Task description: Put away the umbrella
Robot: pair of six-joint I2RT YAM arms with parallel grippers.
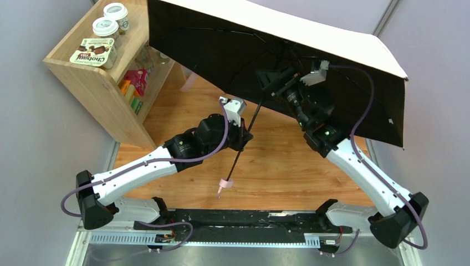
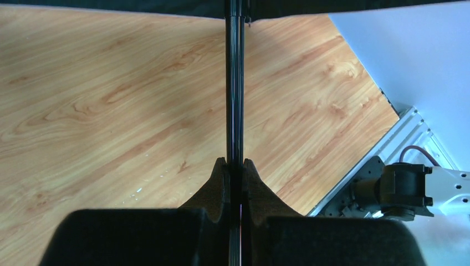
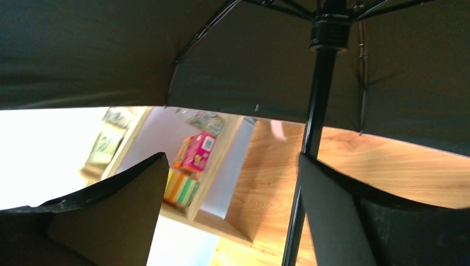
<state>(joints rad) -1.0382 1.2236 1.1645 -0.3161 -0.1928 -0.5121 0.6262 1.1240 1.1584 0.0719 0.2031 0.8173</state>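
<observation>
- The left end effector [image 2: 235, 166] is clamped shut on the umbrella's thin black shaft [image 2: 235, 83], which runs straight up between its two fingers [image 2: 219, 183] in the left wrist view.
- The right end effector [image 3: 233, 160] is under the canopy with its jaws spread wide and nothing between them. The shaft passes just beside one finger [image 3: 332, 216]; I cannot tell whether they touch.
- The umbrella [image 1: 221, 44] is open and held above the table [image 1: 288, 166], tilted, with its black underside towards the arms and its pale outer side up.
- Its shaft slants down from the canopy hub through the left grip to the small pink handle [image 1: 225, 182], which hangs near the table's front edge between the two arms.
- At the far left stands a wooden shelf [image 1: 94, 77] with lidded tubs [image 1: 108, 25] on top and coloured packets inside.
</observation>
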